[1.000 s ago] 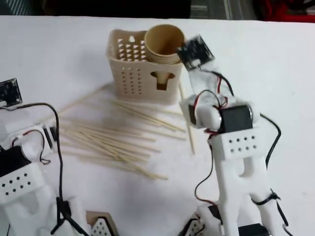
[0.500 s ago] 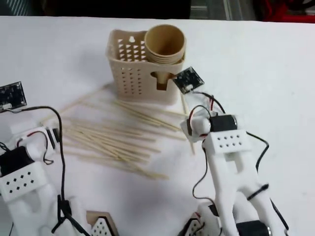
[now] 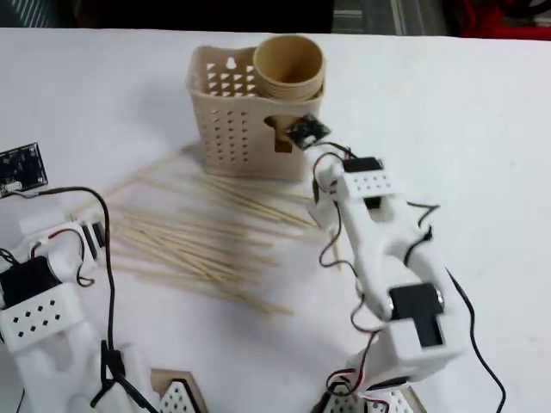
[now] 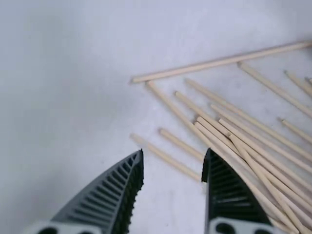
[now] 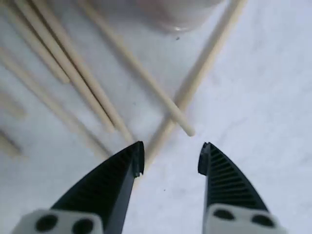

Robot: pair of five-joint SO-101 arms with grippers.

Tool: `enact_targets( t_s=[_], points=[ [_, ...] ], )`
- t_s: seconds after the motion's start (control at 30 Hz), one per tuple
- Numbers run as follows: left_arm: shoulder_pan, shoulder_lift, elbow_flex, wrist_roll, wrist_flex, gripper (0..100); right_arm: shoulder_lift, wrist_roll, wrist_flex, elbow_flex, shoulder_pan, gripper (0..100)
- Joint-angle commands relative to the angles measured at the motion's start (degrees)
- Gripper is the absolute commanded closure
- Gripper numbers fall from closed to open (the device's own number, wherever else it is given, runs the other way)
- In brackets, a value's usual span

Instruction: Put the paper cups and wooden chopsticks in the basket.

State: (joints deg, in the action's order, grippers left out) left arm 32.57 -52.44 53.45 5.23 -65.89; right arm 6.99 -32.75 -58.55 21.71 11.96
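Observation:
A stack of paper cups (image 3: pixel 288 67) stands inside the cream basket (image 3: pixel 225 129) at the back of the table. Many wooden chopsticks (image 3: pixel 194 245) lie scattered on the table in front of it. My right arm (image 3: pixel 368 196) leans down just right of the basket's front corner. Its right gripper (image 5: pixel 170 148) is open and hovers low over two crossed chopsticks (image 5: pixel 161 105), with the basket's base (image 5: pixel 183 12) just beyond. My left gripper (image 4: pixel 173 158) is open above the left end of the chopsticks (image 4: pixel 229 129), holding nothing.
My left arm (image 3: pixel 39 297) sits at the front left edge with its cable looping beside it. Bare white table lies to the right of the basket and behind it.
My right arm has swung down from beside the cups to the table in front of the basket's right corner. The left arm has barely shifted.

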Motion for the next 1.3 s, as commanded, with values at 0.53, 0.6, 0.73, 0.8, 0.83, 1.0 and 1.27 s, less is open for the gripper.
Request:
enact_targets(
  t_s=[0.53, 0.6, 0.73, 0.8, 0.83, 1.0, 1.27],
  points=[
    [-0.57, -0.84, -0.26, -0.70, 1.41, 80, 10.86, -3.34, 0.40, -6.07, 0.57, 98.5],
    [-0.57, -0.84, -0.26, -0.70, 1.41, 80, 10.77, -3.34, -0.84, -6.07, 0.22, 97.3],
    [-0.57, -0.84, -0.26, -0.70, 1.41, 80, 10.77, -3.34, -4.53, -6.07, 0.13, 98.0],
    [-0.57, -0.84, -0.26, -0.70, 1.41, 80, 10.68, -4.48, -6.46, -6.07, 0.22, 98.0],
    [-0.57, -0.84, -0.26, -0.70, 1.41, 80, 10.68, -5.80, -7.52, -6.07, 0.22, 98.0],
    [-0.57, -0.84, -0.26, -0.70, 1.41, 80, 10.42, -8.09, -12.44, -6.07, -0.57, 98.0],
    [-0.57, -0.84, -0.26, -0.70, 1.41, 80, -1.71, -12.92, -16.84, 1.76, -2.15, 98.0]
  ],
)
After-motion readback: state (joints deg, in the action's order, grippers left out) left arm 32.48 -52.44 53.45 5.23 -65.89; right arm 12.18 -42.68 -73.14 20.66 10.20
